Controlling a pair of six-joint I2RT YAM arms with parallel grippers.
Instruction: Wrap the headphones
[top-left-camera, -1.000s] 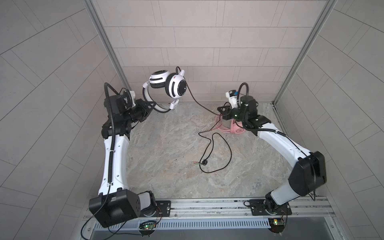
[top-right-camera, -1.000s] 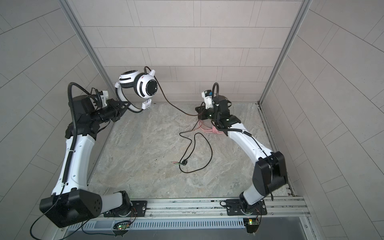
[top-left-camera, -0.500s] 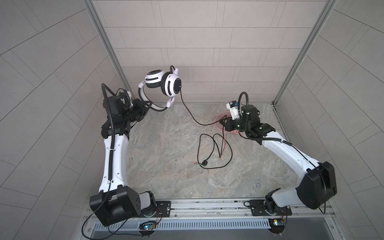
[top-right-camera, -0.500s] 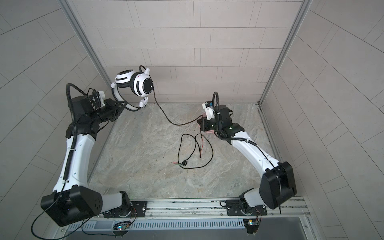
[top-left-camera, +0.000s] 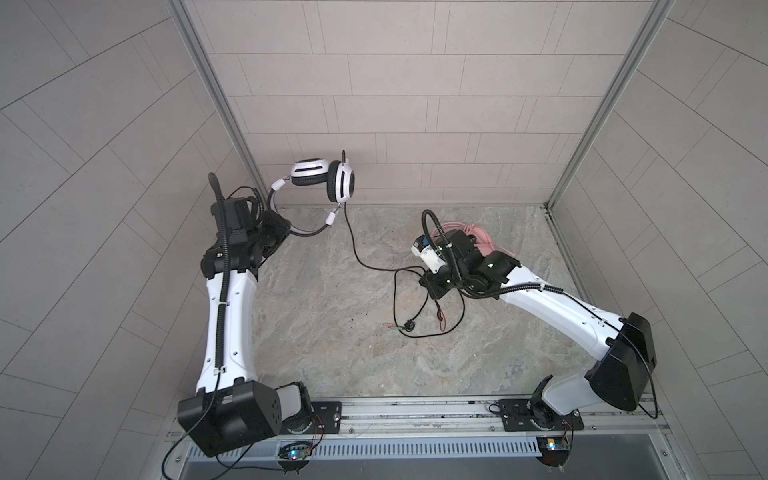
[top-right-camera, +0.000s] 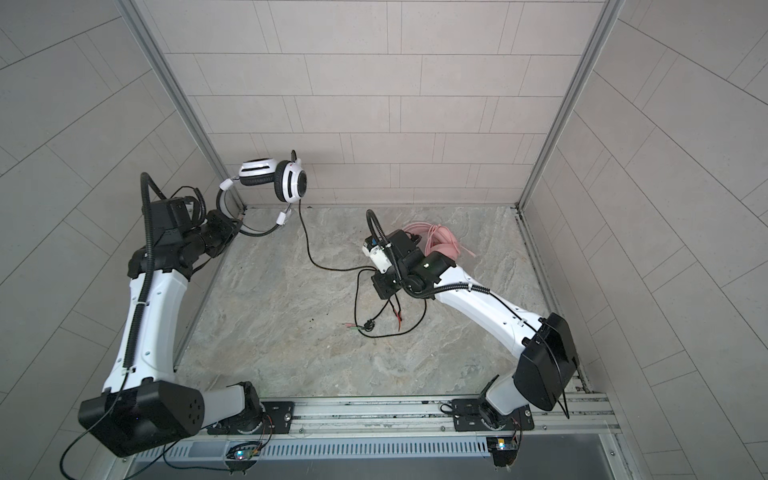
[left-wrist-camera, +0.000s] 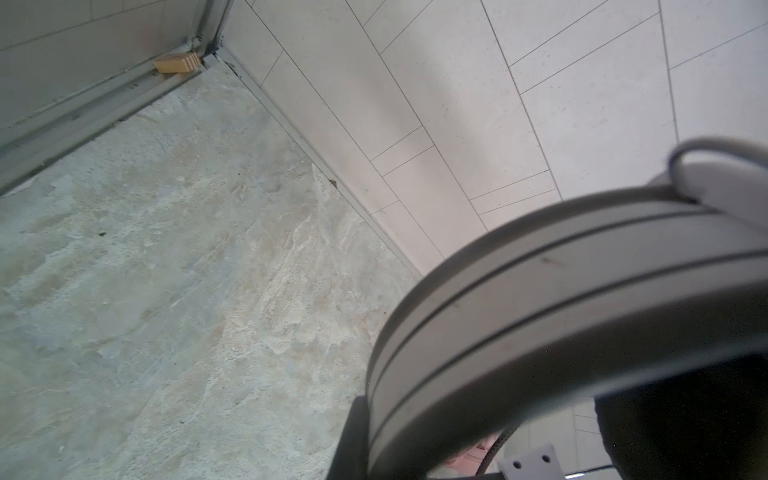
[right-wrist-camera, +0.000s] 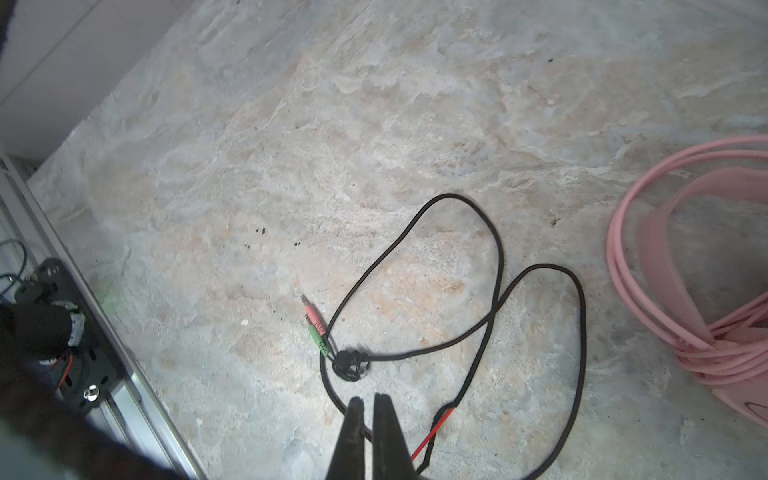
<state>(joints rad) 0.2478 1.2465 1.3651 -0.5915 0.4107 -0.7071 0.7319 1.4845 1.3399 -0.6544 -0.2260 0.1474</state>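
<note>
One done, probably: pink headset (top-right-camera: 436, 245) lies coiled; left end effector (top-left-camera: 288, 230) clamps the white headset (top-left-camera: 328, 183) aloft by its headband (left-wrist-camera: 540, 316); right end effector (right-wrist-camera: 369, 401) pinches its black cable (right-wrist-camera: 498, 266), none wrapped.

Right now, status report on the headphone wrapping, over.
Left gripper shut on white-and-black headset, raised. Right gripper shut on its black cable, loops loose on table. Pink headset, cable coiled, lies apart.
</note>
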